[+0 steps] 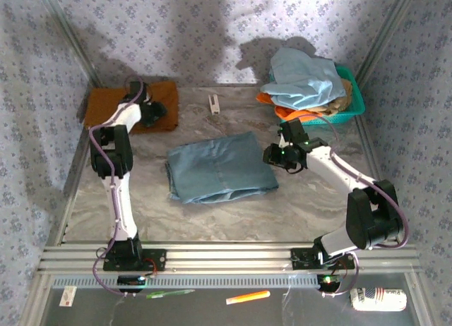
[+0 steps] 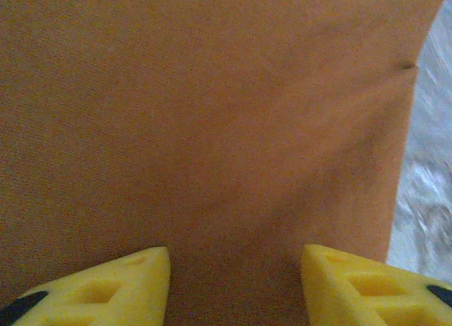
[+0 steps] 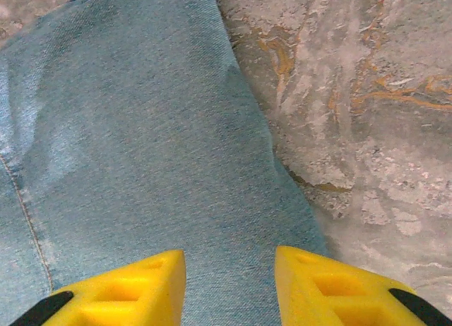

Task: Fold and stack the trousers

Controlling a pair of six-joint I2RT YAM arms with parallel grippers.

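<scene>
Jeans (image 1: 220, 167) folded flat mid-bench (image 1: 311, 199), both tools spread and pinching nothing

Right tool (image 3: 229, 254) hangs over the jeans' right edge, fingers apart with denim under them and bare marble just to the side. Further back on the left, the left tool (image 2: 235, 252) sits over the brown cloth (image 1: 166, 97), fingers apart too. Far right corner has a teal basket (image 1: 358, 94) with a blue garment (image 1: 304, 75) piled on top.

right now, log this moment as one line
trousers: folded, lying flat | left hand: open over brown cloth | right hand: open over trousers' edge
</scene>
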